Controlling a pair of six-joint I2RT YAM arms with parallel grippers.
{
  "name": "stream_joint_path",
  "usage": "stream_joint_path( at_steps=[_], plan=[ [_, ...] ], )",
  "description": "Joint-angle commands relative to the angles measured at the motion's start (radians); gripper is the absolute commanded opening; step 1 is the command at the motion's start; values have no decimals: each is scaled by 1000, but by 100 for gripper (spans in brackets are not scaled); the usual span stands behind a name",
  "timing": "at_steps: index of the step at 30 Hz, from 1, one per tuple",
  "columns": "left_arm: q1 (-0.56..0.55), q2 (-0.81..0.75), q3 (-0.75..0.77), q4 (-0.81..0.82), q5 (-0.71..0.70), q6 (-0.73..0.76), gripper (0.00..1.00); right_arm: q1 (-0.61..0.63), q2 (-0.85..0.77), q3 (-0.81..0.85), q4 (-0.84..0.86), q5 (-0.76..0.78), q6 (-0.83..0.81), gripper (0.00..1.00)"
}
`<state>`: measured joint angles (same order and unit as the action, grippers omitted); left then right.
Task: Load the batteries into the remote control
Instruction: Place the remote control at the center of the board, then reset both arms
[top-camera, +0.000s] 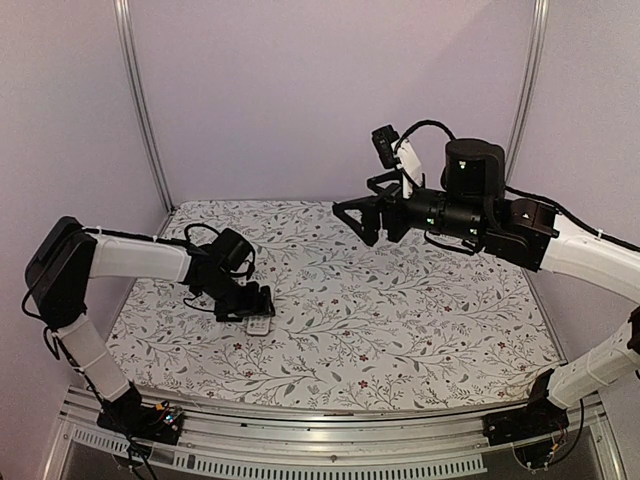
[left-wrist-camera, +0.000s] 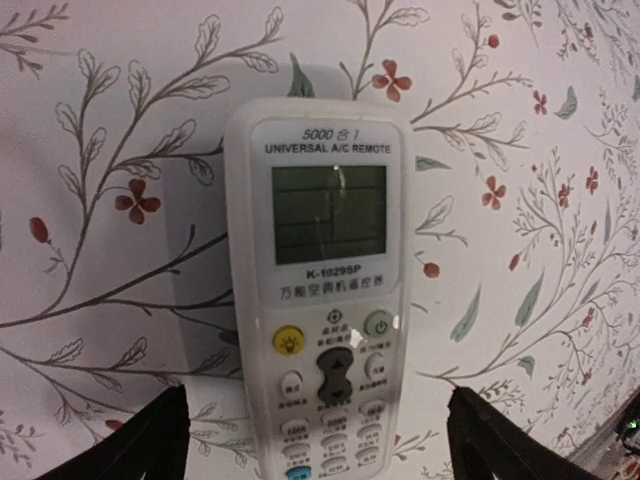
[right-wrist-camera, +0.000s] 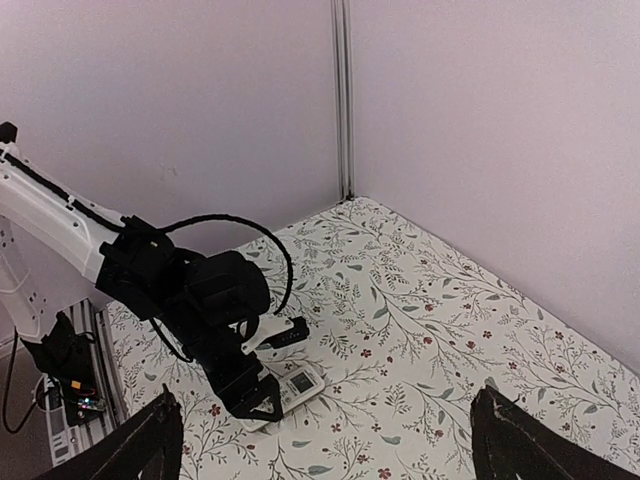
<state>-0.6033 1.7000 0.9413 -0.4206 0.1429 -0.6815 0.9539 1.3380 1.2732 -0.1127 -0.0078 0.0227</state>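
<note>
Fingertips (left-wrist-camera: 150, 440) of your L gripper (left-wrist-camera: 330, 445) frame the bottom of the L wrist view, one dark tip per side. Jaws are wide and grip nothing, with the remote control (left-wrist-camera: 325, 290) lying between and beneath them. It rests flat and face up on the floral cloth (left-wrist-camera: 560, 200), display and buttons toward the cam, and neither tip touches it.

Judged reason for concern: the face-up pose hides the underside, where a battery bay would normally sit, so you prob. need to turn it over before loading.

Top view, L to R: L gripper (top-camera: 255, 303) is low over the remote control (top-camera: 258, 326) at the cloth's left-ctr. R gripper (top-camera: 360, 215) is raised well apart in mid-air, pointing left, jaws wide and empty. It is moving, clear of the work.

R wrist view adds what the others lack: a side look at the L arm (right-wrist-camera: 190, 290) stooped over the remote control (right-wrist-camera: 298, 385), w/ R fingertips (right-wrist-camera: 140, 445) spread at the frame's bottom corners. Only the L wrist cam resolves the printing and keys.

Batteries: none visible in any view, so you can't tell where they are.
</note>
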Motion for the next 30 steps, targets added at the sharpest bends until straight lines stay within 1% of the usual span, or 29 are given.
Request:
stream_joint_path(
  at_steps=[1,4,6,8,12,15,17,19,20,21,23,25,28,30],
  plan=[
    [11,-135,0,-63,-146,-37,90,-67,-17,-36,-42,82,11,99],
    [12,-293,-31,-46,-328,-53,91,-251,-18,-92,-66,72,83,99],
    [13,-419,-76,-4,-456,-49,91,-372,-27,-148,-66,68,126,99],
    [12,-539,-134,50,-570,-28,91,-500,-38,-217,-46,25,182,99],
    [15,-728,-224,122,-741,56,92,-714,-96,-407,76,-81,247,99],
    [43,-774,-272,159,-868,126,95,-853,-173,-556,183,-119,289,99],
    [109,-766,-298,208,-887,161,98,-927,-227,-642,241,-120,301,99],
    [241,-737,-313,254,-808,139,99,-987,-273,-723,305,-132,303,99],
    [311,-718,-330,294,-712,126,99,-1002,-303,-774,335,-133,300,99],
    [369,-696,-347,340,-665,113,99,-1008,-319,-807,366,-128,296,99],
    [440,-660,-385,439,-651,109,99,-1011,-349,-864,413,-121,302,99],
    [451,-648,-427,526,-702,137,99,-1011,-383,-916,454,-136,331,99],
    [452,-681,-547,749,-744,240,99,-1011,-434,-986,488,-129,342,99],
    [451,-709,-650,935,-780,308,99,-1011,-470,-1030,510,-103,337,99]
  ],
)
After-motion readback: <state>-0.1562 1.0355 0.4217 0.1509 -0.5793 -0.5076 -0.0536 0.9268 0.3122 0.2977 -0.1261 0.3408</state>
